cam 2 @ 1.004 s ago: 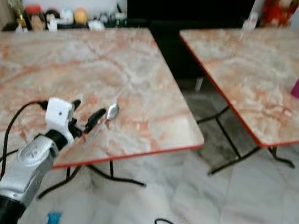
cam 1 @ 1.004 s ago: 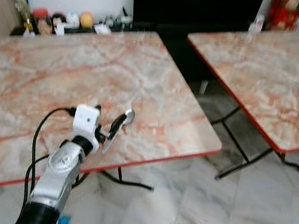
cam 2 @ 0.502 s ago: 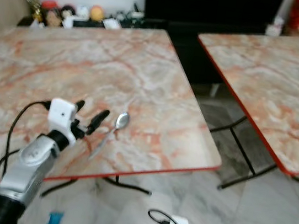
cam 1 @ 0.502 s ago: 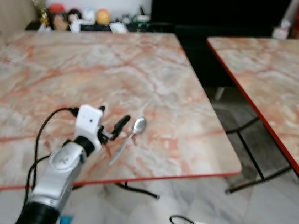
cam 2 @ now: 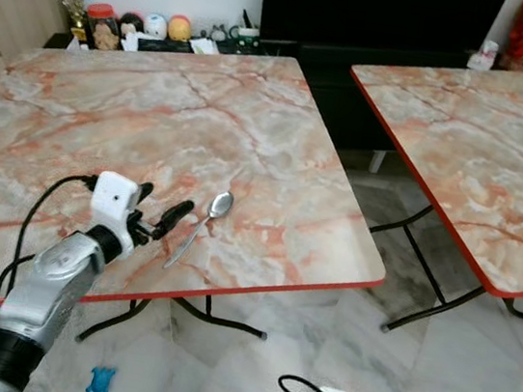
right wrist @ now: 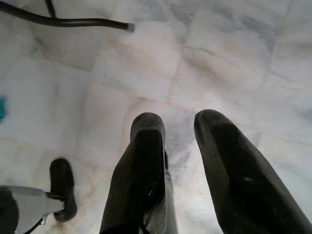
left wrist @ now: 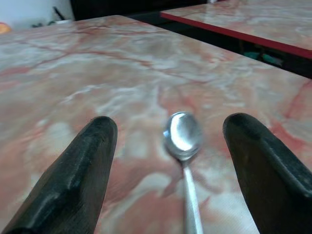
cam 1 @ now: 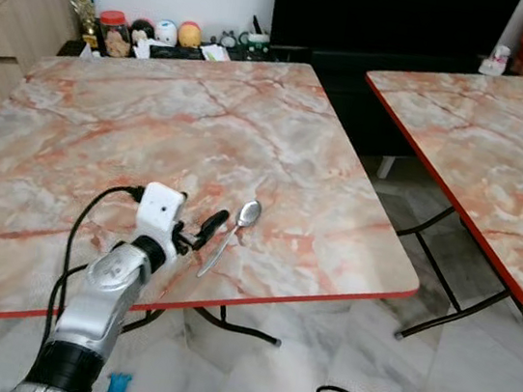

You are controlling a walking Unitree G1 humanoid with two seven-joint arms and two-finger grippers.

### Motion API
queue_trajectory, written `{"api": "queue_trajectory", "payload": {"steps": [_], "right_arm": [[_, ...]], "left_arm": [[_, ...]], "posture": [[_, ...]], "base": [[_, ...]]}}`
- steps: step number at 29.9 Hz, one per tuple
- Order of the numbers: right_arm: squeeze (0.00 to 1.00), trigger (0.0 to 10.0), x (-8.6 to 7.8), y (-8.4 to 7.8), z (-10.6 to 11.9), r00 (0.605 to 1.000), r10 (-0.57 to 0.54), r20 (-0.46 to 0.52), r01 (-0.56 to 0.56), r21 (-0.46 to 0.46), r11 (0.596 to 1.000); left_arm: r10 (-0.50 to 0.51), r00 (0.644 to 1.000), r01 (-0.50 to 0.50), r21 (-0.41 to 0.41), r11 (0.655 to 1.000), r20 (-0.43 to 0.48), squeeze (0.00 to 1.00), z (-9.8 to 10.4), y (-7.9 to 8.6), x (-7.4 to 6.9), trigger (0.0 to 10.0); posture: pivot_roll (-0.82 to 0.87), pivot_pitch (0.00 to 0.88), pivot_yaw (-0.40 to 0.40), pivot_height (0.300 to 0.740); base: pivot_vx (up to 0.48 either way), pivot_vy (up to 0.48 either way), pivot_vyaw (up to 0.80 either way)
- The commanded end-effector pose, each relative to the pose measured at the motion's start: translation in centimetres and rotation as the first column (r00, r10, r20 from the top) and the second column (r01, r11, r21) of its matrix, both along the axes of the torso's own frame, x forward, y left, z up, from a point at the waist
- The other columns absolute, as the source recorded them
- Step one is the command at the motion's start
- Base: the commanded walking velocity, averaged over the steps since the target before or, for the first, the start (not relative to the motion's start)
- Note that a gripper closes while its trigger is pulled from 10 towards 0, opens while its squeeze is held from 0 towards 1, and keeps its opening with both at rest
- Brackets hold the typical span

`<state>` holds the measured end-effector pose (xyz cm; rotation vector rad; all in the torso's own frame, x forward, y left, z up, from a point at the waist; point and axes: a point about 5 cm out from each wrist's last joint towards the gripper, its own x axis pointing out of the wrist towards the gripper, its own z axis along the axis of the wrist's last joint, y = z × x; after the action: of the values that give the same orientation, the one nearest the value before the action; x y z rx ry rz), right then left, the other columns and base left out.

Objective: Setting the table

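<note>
1. The left gripper [left wrist: 168, 161] is spread wide with nothing in it. It sits low over the near table [cam 1: 134, 129], and in the left wrist view the spoon [left wrist: 184, 146] lies on the marble right between the two fingers [left wrist: 78, 175], touching neither.

2. From the head camera, the spoon [cam 1: 230, 234] is at about 2 o'clock from the gripper [cam 1: 200, 228], just beside it. The bowl points off toward 1 o'clock and the handle runs back toward the red front edge of the table.

3. Looks to me like the step in hand is letting go and backing off after placing the spoon. To do that well, I'd keep the fingers wide and lift straight up first, not drag sideways, since either fingertip could nudge the handle and spin it.

4. The handle ends fairly near the table edge, so a bump toward 6 o'clock could send it onto the floor.

5. The right gripper [right wrist: 178, 146] hangs idle over the white floor tiles, fingers a narrow gap apart, holding nothing.

6. The second table [cam 1: 503, 142] sits off at 2 o'clock, well apart.
</note>
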<state>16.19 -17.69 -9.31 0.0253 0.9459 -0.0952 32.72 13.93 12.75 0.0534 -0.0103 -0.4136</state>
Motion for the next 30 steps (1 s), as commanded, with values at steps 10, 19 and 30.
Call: {"api": "queue_trajectory", "payload": {"steps": [10, 19, 30], "right_arm": [[0.0, 10.0, -0.8, 2.3, -0.4, 1.0, -0.015, 0.001, 0.015, 0.023, 1.0], [0.0, 10.0, 0.6, 4.3, 0.1, 1.0, 0.007, 0.021, -0.008, 0.028, 1.0], [0.0, 10.0, -2.1, 4.6, -0.6, 0.999, 0.006, 0.033, -0.006, 0.012, 1.0]], "left_arm": [[0.142, 0.99, -0.142, -0.008, 0.99, 0.009, 0.0, -1.0, 2.0, -0.1, 10.0], [0.386, 0.921, -0.383, -0.067, 0.921, 0.052, 0.0, -0.5, 5.7, 0.0, 10.0], [0.408, 0.902, -0.412, 0.003, 0.911, 0.142, 0.0, -0.1, 8.7, -2.0, 10.0]], "posture": [[0.13, 0.003, 0.021, 0.74], [0.12, 0.001, 0.02, 0.74], [0.14, 0.002, 0.014, 0.74]], "base": [[0.0, 0.0, -0.24], [0.0, 0.0, -0.67], [0.0, 0.0, -0.66]]}}
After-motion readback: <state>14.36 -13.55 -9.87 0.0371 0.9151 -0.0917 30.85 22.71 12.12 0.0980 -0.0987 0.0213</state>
